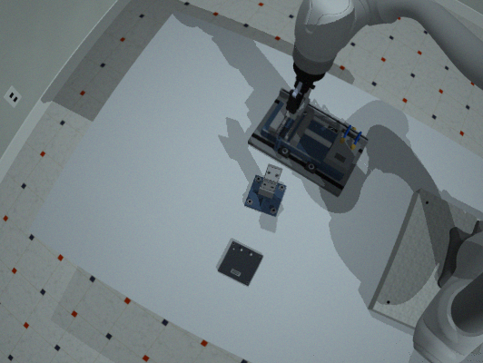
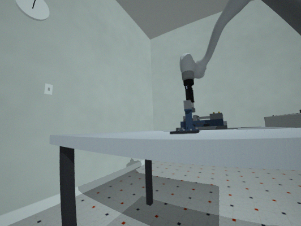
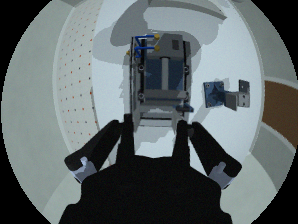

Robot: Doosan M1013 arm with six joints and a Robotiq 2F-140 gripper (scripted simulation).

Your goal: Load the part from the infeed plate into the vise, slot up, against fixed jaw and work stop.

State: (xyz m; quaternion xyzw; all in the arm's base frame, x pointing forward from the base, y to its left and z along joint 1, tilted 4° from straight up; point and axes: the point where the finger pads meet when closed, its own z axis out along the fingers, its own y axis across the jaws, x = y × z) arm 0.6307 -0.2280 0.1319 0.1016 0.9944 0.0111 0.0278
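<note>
My gripper is shut on the part, a light grey block, and holds it over the left end of the vise, the end away from the air cylinder's fittings. In the wrist view the block sits between my two fingers, with the open vise lying beyond it. In the side view my gripper points straight down just above the vise. I cannot tell whether the part touches the bars or jaws. The dark infeed plate lies bare near the table's front.
The V-block, grey on a blue base, stands between the infeed plate and the vise; it also shows in the wrist view. A raised grey platform and the arm's base stand at the right.
</note>
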